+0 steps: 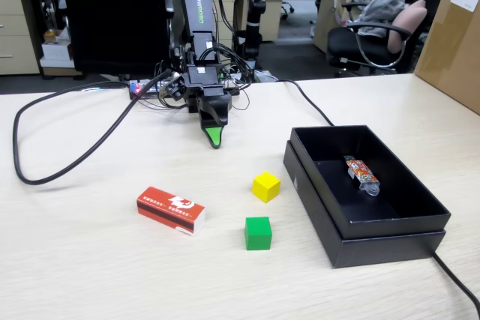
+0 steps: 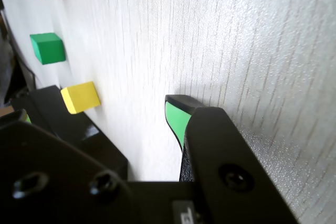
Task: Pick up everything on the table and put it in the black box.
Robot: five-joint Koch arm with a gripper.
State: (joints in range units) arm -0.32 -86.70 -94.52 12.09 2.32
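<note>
Near the middle of the surface (image 1: 90,275), in the fixed view, sit the yellow cube (image 1: 266,186) and, just nearer the camera, the green cube (image 1: 258,233), a little apart; left of them lies the red-and-white carton (image 1: 171,210), flat on its long side. Black box (image 1: 409,239) stands to the right, close beside the cubes, with a small snack packet (image 1: 361,174) already inside. Pincer (image 1: 215,139) hangs tip-down at the far side, well apart from all three, empty; two green tips show far apart in the wrist view, so it is spread open. Cubes look light, rigid, smooth-faced with crisp edges: likely best taken across two opposite flat sides, square on, or they may twist out. Carton probably light and slightly crushable; grip across its narrow width near mid-length, gently, to keep it level.
</note>
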